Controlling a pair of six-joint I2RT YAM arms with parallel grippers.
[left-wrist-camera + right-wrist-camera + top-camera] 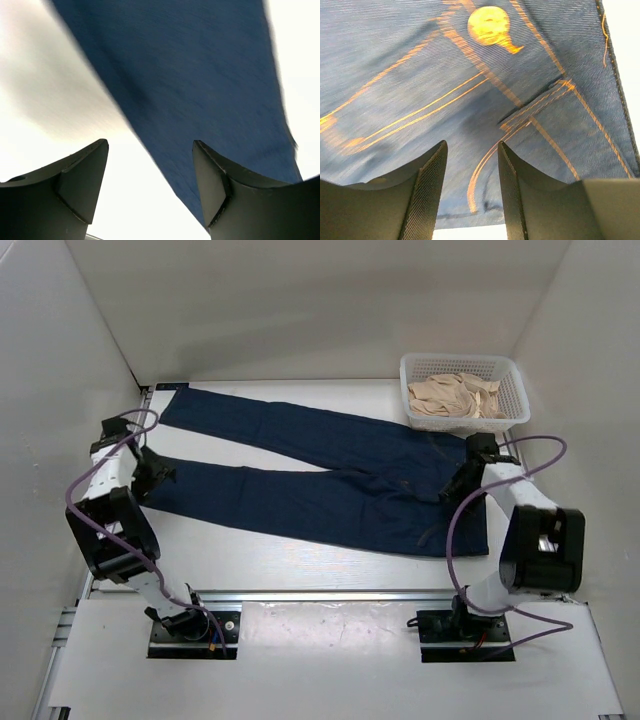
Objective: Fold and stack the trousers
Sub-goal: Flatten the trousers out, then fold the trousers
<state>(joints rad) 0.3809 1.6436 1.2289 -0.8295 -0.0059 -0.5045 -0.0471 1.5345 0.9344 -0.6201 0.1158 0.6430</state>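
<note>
The dark navy trousers [330, 475] lie flat on the white table, legs spread to the left, waistband at the right. My left gripper [150, 475] is open at the cuff end of the near leg; in the left wrist view the blue leg [200, 85] runs past my right finger [212, 182], white table between the fingers. My right gripper [452, 486] is open just above the waist area; the right wrist view shows denim with orange stitching and a metal button [489, 24] beyond my gripper [471, 150].
A white mesh basket [512, 380] with beige cloth [455, 397] stands at the back right, close to the waistband. White walls enclose the table on the left, back and right. Purple cables loop off both arms.
</note>
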